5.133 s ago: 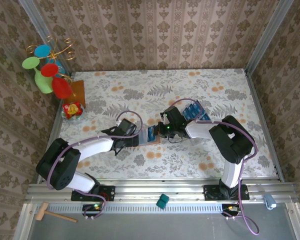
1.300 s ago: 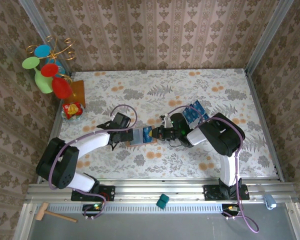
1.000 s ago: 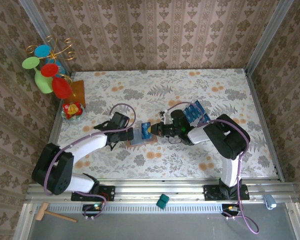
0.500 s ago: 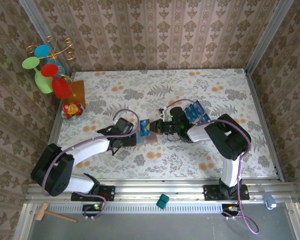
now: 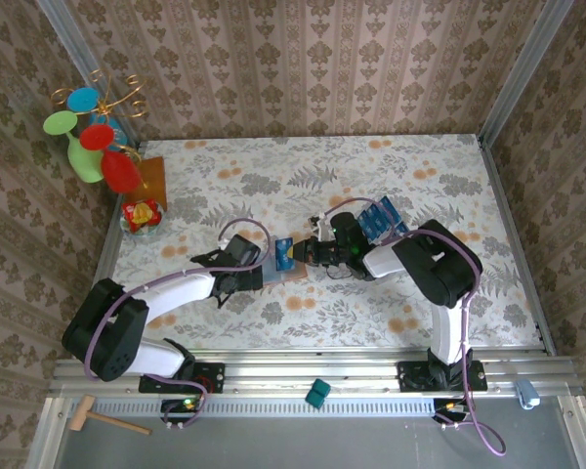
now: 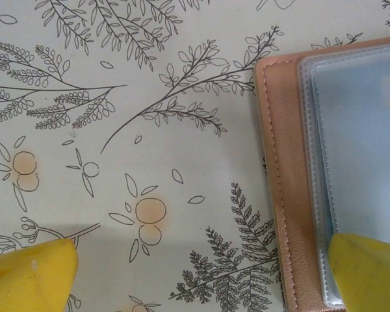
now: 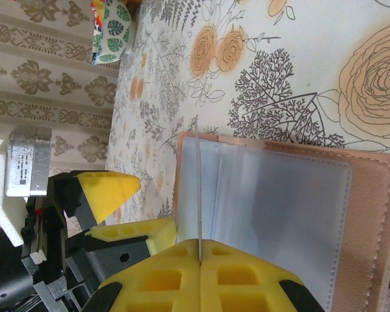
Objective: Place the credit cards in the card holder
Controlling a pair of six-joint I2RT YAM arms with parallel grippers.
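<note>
Both the left arm (image 5: 181, 286) and the right arm (image 5: 454, 337) are made of rounded white links joined by bulky black joints. A thin purple cable (image 5: 242, 226) trails along each arm and loops free near the wrist, and each arm is bolted to a black base (image 5: 428, 373) at the near edge. The left claw (image 6: 198, 273) has smooth, bright yellow finger pads (image 6: 29, 276) on a black body, while the right claw (image 7: 199, 260) has yellow fingers moulded with squarish recesses.
</note>
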